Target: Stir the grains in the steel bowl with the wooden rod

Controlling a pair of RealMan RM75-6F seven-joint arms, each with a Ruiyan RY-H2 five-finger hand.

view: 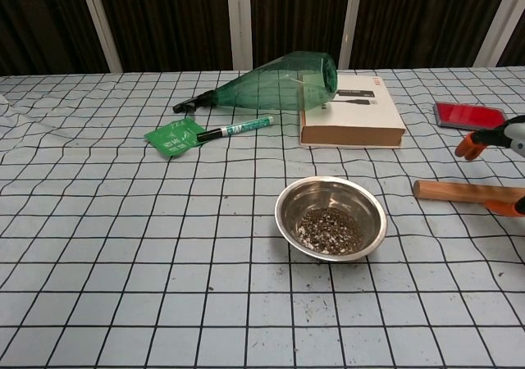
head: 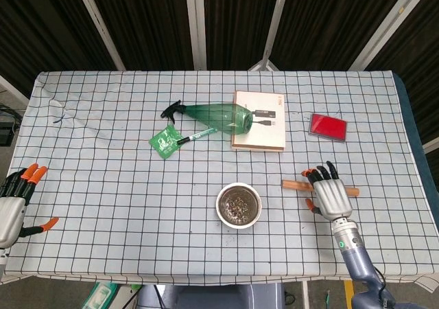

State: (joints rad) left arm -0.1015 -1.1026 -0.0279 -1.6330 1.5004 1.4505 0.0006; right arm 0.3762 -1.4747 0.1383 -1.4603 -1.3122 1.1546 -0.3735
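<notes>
With the right hand [head: 331, 197] poised over the wooden rod [head: 297, 184], fingers spread and holding nothing, the aim looks like a grasp from above, not yet closed. Rod lies flat toward the desk's [head: 103, 151] right side, near the front edge, just right of the steel bowl [head: 239, 205]; whether the fingers touch it I cannot tell. Bowl sits near the middle of the front edge, grains [view: 329, 226] heaped in its bottom, close enough that a lifted rod should reach them easily. Left hand [head: 14, 202] hangs off the front left corner, fingers apart, empty, apparently parked. Green spray bottle [head: 209, 114] lies on its side mid-desk, its base resting on a boxed item [head: 259, 125]; box print unreadable. Green card [head: 163, 141] and marker [head: 195, 135] alongside, lettering too small. Red case [head: 328, 126] toward the right edge.
</notes>
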